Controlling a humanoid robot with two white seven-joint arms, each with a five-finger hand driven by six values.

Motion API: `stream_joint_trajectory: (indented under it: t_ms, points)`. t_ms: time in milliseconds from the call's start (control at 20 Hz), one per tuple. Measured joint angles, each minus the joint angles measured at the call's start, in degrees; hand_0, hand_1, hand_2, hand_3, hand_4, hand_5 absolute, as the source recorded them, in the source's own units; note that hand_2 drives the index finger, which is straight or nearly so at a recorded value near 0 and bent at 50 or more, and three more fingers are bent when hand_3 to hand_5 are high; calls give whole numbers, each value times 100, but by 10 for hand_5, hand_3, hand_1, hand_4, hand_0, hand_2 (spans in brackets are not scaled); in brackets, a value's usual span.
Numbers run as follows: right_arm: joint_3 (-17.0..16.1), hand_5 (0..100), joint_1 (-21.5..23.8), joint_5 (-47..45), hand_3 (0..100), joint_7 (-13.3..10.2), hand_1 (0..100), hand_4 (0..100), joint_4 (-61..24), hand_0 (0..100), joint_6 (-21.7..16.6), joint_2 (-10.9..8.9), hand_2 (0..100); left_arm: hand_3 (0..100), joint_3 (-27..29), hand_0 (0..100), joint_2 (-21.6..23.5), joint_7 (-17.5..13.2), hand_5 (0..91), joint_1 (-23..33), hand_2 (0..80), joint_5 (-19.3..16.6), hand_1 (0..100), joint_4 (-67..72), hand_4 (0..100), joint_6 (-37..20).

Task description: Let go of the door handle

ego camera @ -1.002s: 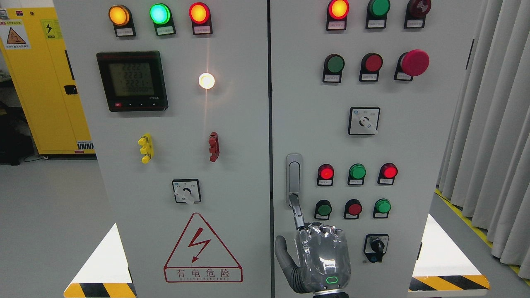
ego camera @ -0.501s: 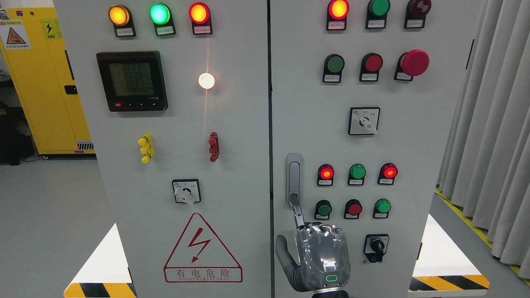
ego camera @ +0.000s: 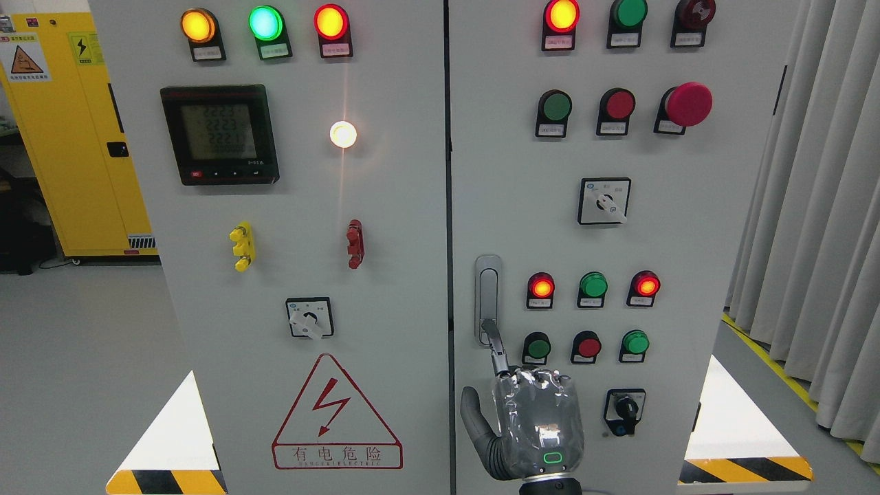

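A robot's right hand rises from the bottom edge of the frame, right of the middle, its wrist cut off there, in front of the right-hand door of a grey electrical control cabinet. The back of the hand faces the camera under a shiny clear covering, so most of the fingers are hidden; only the index finger shows, stretched upward with its tip at the lower end of the door handle, and the thumb juts out to the left. Whether the fingertip hooks the handle or merely touches it cannot be made out.

The silver handle stands upright near the door's left edge, just beside the dark seam between the two doors, with two rows of pilot lights and push buttons to its right. A black selector switch sits close to the hand's right side.

The cabinet's top and bottom are cropped. Bare grey floor opens at lower left before a yellow storage cabinet; pleated curtains close off the right.
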Motion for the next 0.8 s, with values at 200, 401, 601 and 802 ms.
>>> stream_joint_trajectory:
  t_ms: [200,401,601,802]
  points:
    - [-15,1000,-3,-4,1000,0,401,1000,13,614,0,0,41,0,0,120,0,0,0,0,0,0,556,0,0,9]
    - [-24,1000,-2,-7,1000,10,402,1000,25,617,0,1,47,0,0,120,0,0,0,0,0,0,556,0,0,12]
    - [-26,1000,6,-12,1000,79,403,1000,38,624,0,1,48,0,0,120,0,0,0,0,0,0,556,0,0,13]
    - [-26,1000,19,-13,1000,102,403,1000,47,631,0,1,48,0,0,120,0,0,0,0,0,0,556,0,0,13]
